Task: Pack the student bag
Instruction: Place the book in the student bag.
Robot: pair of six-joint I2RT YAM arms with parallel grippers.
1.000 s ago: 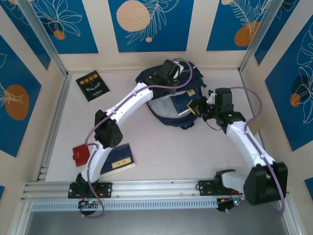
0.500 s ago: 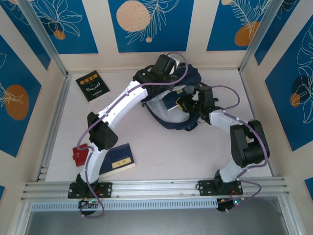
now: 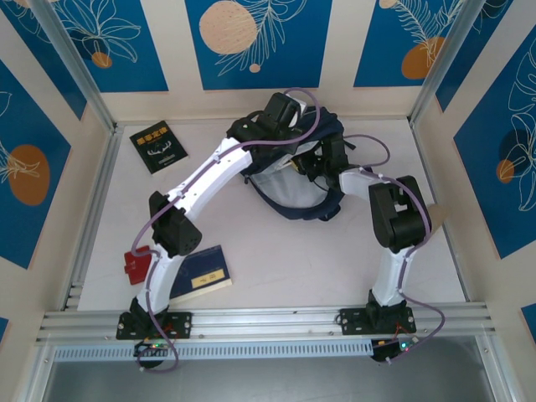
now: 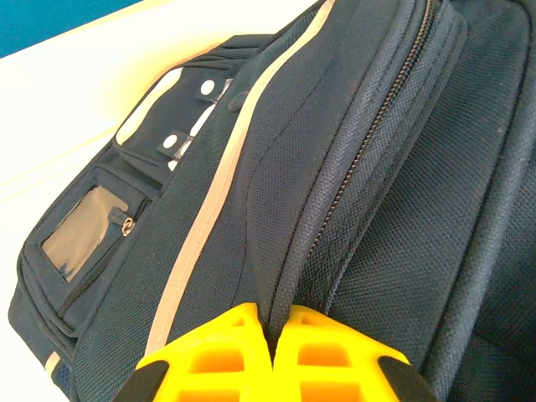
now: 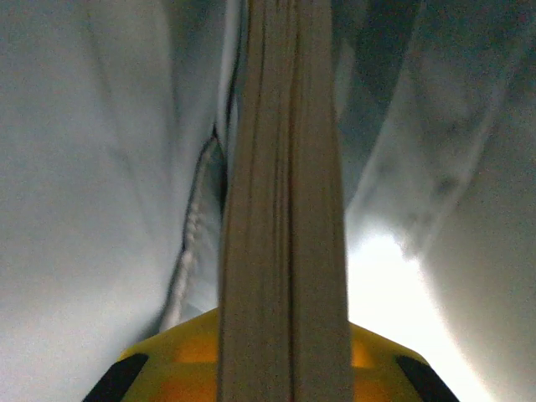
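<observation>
The student bag lies at the far middle of the surface, well beyond both arm bases. Its mouth gapes upward, showing the pale lining. As far as the top view shows, its long axis runs across the surface, slanting from far left to near right.

The left tool sits at the far rim of that mouth. Its jaws are pinched together on a ridge of navy fabric beside the zipper, which appears to hold the opening up.

The right tool reaches in from the right and is inside the mouth, with lining on both sides. It grips a book by its edge. The page block stands on edge, and its long axis points straight ahead, deeper into the bag.

So the cavity lies directly ahead of the right tool, along the book's own length. The right arm is the nearer one for the drop, and the book looks free to slide forward.
</observation>
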